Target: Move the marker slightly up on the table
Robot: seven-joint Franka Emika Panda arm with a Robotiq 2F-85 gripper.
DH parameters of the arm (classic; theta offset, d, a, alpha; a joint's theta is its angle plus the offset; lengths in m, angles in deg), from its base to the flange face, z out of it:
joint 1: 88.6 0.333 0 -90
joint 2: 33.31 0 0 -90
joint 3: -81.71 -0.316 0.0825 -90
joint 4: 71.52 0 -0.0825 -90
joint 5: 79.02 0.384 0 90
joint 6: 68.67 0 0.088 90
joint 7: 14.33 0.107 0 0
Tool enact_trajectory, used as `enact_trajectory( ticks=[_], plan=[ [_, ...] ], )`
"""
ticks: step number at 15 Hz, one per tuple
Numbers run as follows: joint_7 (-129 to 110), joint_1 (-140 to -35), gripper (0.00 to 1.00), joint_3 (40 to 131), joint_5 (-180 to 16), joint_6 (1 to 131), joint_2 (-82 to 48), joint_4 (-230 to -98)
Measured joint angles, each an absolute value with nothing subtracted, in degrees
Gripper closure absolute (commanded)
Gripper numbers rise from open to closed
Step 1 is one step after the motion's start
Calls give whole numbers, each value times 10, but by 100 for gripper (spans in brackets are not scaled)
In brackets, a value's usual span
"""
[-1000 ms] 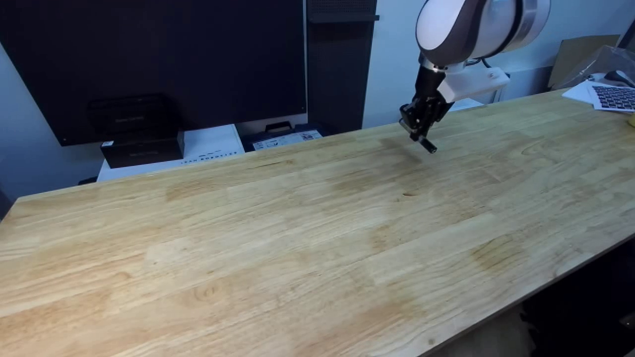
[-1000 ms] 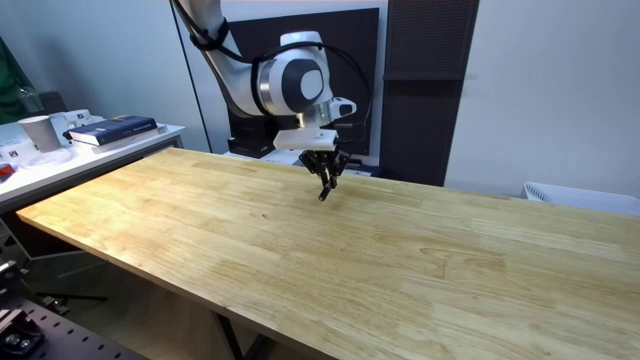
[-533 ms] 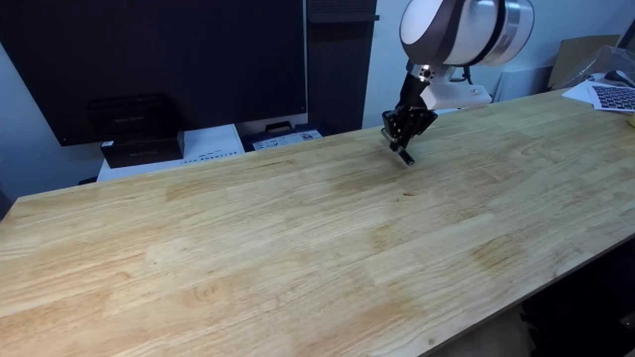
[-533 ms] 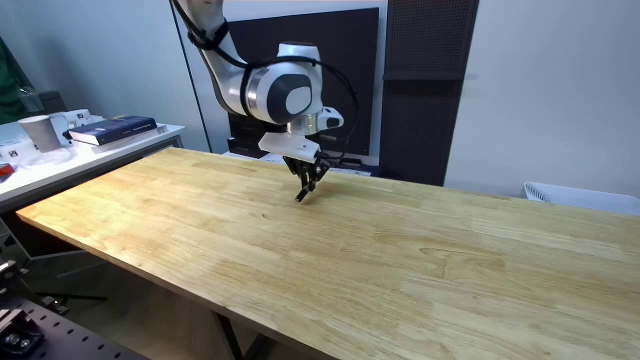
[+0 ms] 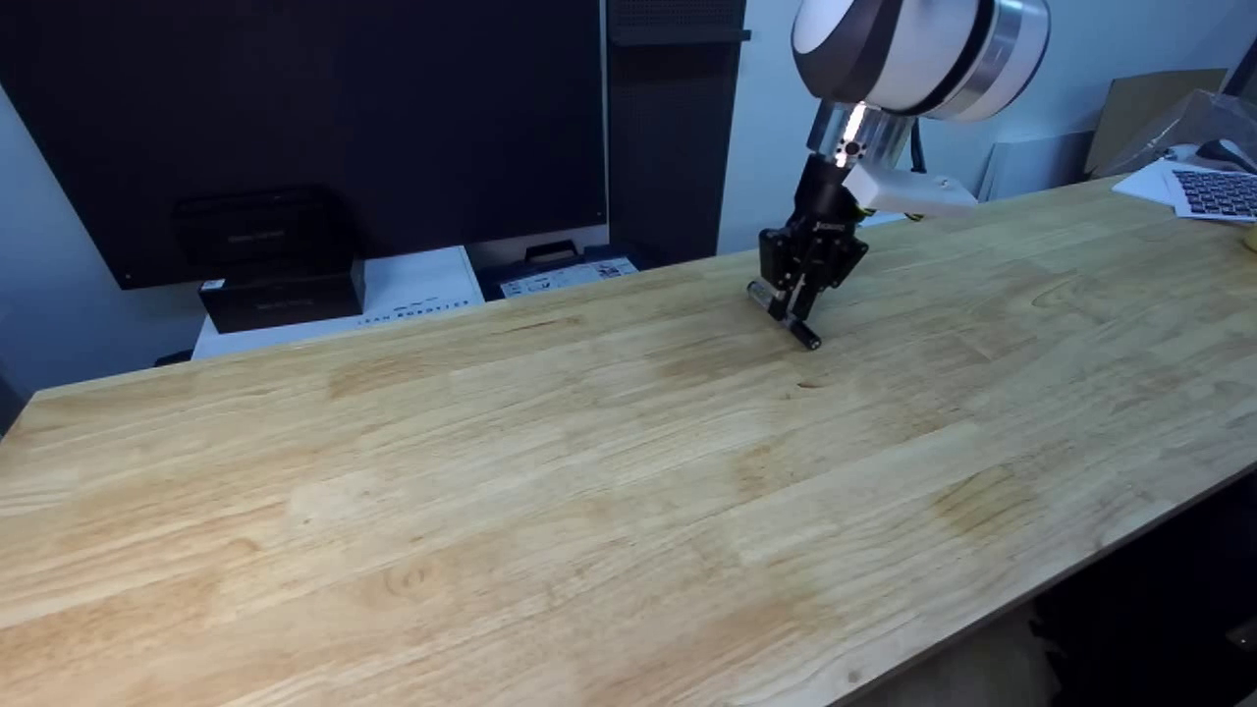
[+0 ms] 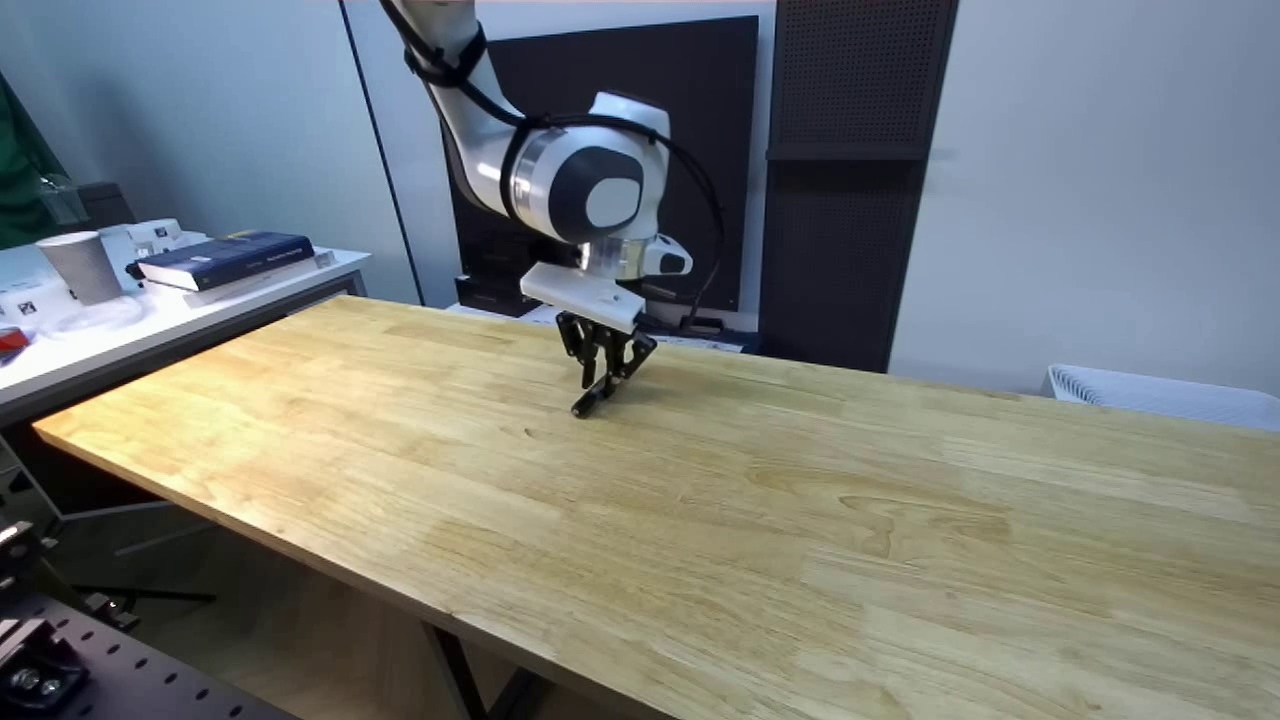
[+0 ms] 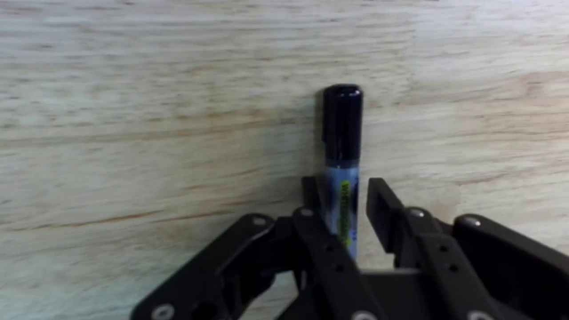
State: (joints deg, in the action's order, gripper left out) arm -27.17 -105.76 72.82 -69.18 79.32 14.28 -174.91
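The marker [image 7: 342,129] has a black cap and a pale barrel with a yellow-green strip. It lies flat on the light wooden table [image 7: 178,89] in the wrist view. It also shows small below the arm in both exterior views [image 5: 806,336] [image 6: 586,405]. My gripper [image 7: 341,191] is open, with its fingers low over the table on either side of the marker's barrel. A gap shows between the marker and the right-hand finger; the left-hand finger is close beside it, and I cannot tell whether they touch. The lower part of the barrel is hidden by that finger.
The table's far edge runs close behind the gripper [image 5: 800,295], with boxes [image 5: 285,295] and a dark panel beyond it. Papers [image 5: 1213,191] lie at the table's far right in an exterior view. A side desk with books [image 6: 225,260] and a cup [image 6: 82,268] stands beyond the table.
The gripper carried the marker left in both exterior views and down to the table. Its fingers, earlier shut on the marker above the table, have now opened around it.
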Motion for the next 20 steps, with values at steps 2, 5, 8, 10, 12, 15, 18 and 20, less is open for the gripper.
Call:
enact_trajectory(
  ticks=[2, 5, 8, 10, 12, 15, 18, 20],
  plan=[
    [-279, -1059, 21, 730, -687, 763, 147, -1738],
    [-280, -1058, 2, 735, -687, 738, 149, -1727],
    [-280, -1049, 0, 743, -689, 732, 149, -1722],
    [-279, -1036, 0, 754, -692, 732, 147, -1720],
    [-275, -1016, 0, 770, -700, 732, 142, -1720],
    [-254, -986, 0, 797, -718, 721, 132, -1720],
    [-255, -983, 0, 799, -719, 721, 132, -1720],
    [-256, -984, 0, 799, -719, 721, 133, -1720]
  ],
)
